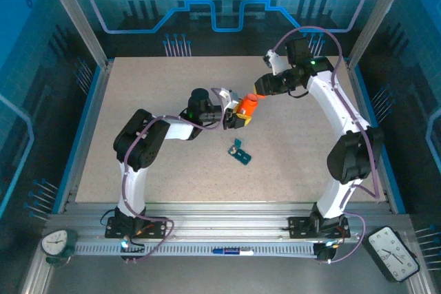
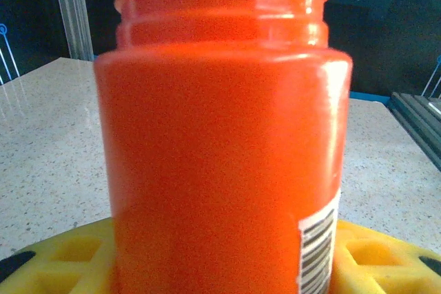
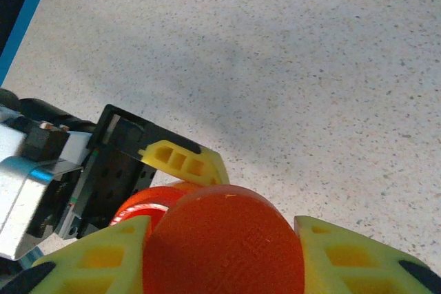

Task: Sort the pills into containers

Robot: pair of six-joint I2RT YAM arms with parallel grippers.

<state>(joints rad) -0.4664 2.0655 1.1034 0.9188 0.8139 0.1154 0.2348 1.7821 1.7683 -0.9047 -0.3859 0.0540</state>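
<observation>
At the worktop's (image 1: 138, 87) near edge, two arm bases stand bolted side by side. Just beyond them, near the middle of the worktop, the dark-teal pill box (image 1: 241, 153) lies flat and alone. Its long axis runs aslant, the near end turned toward the right edge and the far end toward the left. Its compartments are too small to make out. Bare surface surrounds it, with wide open room toward the left edge, the right edge and both far corners.

Just past the pill box, the left gripper (image 1: 236, 116) clasps an orange bottle (image 1: 247, 107) between yellow fingers (image 2: 62, 253). The left wrist view shows the bottle about upright, its threaded neck on top and a barcode label low on its side.

Farther still, the right gripper (image 1: 260, 94) reaches in from the far right and clamps the orange cap (image 3: 224, 246) between its own yellow fingers (image 3: 103, 253), just to the right of the bottle's mouth. Whether cap and neck touch cannot be told. Blue rails line the left and right edges.
</observation>
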